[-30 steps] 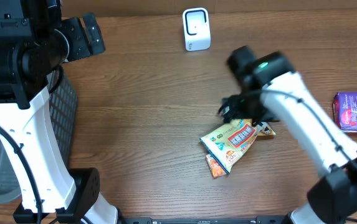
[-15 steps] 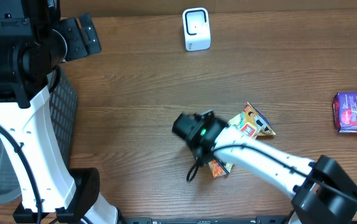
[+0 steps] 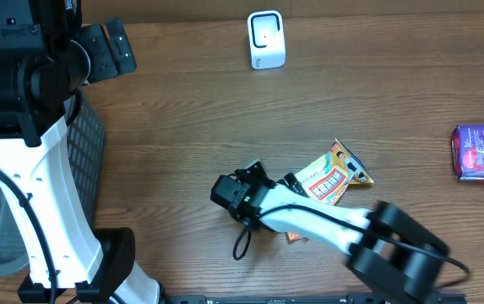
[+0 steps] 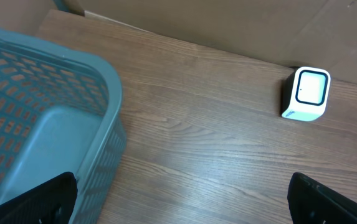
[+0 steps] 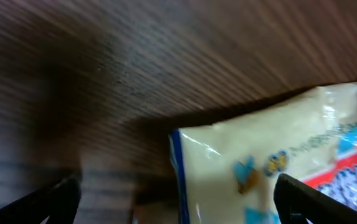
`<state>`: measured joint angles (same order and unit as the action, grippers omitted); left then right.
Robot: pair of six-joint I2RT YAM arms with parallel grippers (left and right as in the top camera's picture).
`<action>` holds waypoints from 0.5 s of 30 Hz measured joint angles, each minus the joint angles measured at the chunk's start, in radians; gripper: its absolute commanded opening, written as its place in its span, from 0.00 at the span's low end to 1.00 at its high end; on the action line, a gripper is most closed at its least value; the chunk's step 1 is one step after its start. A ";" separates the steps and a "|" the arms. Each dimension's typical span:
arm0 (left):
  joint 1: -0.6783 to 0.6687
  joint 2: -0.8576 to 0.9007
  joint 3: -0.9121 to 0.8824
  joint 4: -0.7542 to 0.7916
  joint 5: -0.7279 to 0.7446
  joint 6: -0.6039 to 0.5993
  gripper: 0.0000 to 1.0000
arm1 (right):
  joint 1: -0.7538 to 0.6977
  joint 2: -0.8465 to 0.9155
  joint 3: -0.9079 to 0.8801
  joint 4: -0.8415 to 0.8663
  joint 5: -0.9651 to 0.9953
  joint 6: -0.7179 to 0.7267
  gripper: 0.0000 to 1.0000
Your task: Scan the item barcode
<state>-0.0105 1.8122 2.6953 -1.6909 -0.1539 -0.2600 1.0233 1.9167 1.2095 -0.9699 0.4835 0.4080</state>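
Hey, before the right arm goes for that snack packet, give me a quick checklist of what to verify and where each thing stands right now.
1. Right fingers open: ok, spread wide in the wrist view.
2. Snack packet lined up between them: cannot tell, the wrist view is blurred; its corner lies just ahead.
3. Barcode in sight: cannot tell, only colourful print faces up.
4. Scanner upright and unobstructed: ok, it stands alone at the far edge.
5. Left fingers out of the way: ok, open, near the basket, far from the packet.
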 measured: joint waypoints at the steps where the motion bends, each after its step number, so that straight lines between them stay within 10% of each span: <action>1: 0.000 0.000 0.000 0.000 0.000 0.000 1.00 | 0.001 0.016 0.010 -0.010 0.013 -0.005 1.00; 9: 0.000 0.000 -0.001 0.000 0.000 0.000 1.00 | -0.017 0.065 0.037 -0.083 0.156 0.012 0.98; 13: 0.000 0.000 -0.001 0.000 -0.001 0.000 1.00 | -0.085 0.082 0.032 -0.122 0.171 0.026 0.16; 15: 0.000 0.000 -0.001 0.000 0.000 0.000 1.00 | -0.130 0.105 0.025 -0.116 0.169 0.031 0.04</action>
<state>-0.0105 1.8122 2.6942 -1.6909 -0.1543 -0.2596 0.8928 2.0220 1.2346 -1.0859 0.6529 0.4389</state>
